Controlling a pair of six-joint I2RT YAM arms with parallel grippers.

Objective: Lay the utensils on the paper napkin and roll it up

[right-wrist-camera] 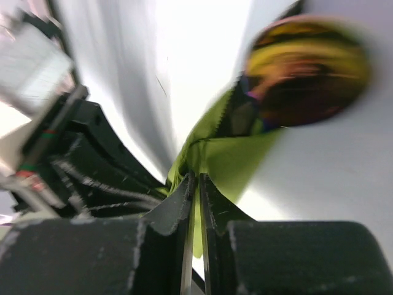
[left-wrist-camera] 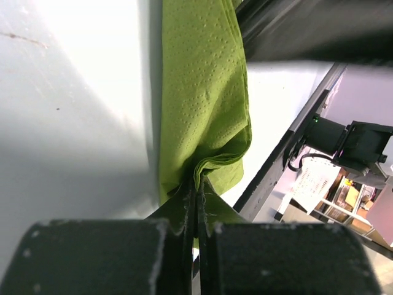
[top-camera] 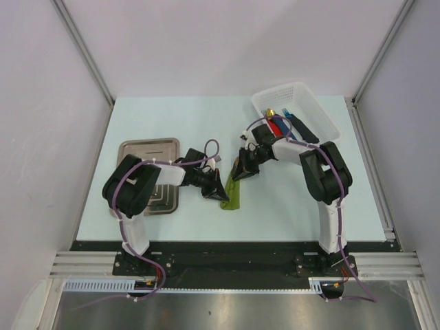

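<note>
Left gripper [left-wrist-camera: 196, 192]: the fingers are pressed flat together, and the bunched lower end of the paper napkin [left-wrist-camera: 202, 92] is pinched right at the tips. In the left wrist view the green sheet is seen folded over on itself, running up and away from the fingers across the pale table [left-wrist-camera: 73, 110].

Right gripper [right-wrist-camera: 196, 182]: the fingers are drawn almost together, with only a thin slit left between them, and green paper is caught in that slit, so it reads as clamped on the napkin too. That view is heavily smeared, though, so how firm the pinch is can't really be judged.

From above, the napkin is seen as a narrow green strip lying on the table between the two grippers, near the middle, with one gripper at each end. The silver tray [top-camera: 148, 146] sits off to the left, partly covered by the left arm. The white basket [top-camera: 323, 110] is at the far right, with a red piece [top-camera: 278, 127] inside.

Hard to make out: whether the utensils are inside the fold can't be told, though something dark shows at the paper's upper end. A round yellowish-dark blob in the right wrist view is too blurred to be identified.
</note>
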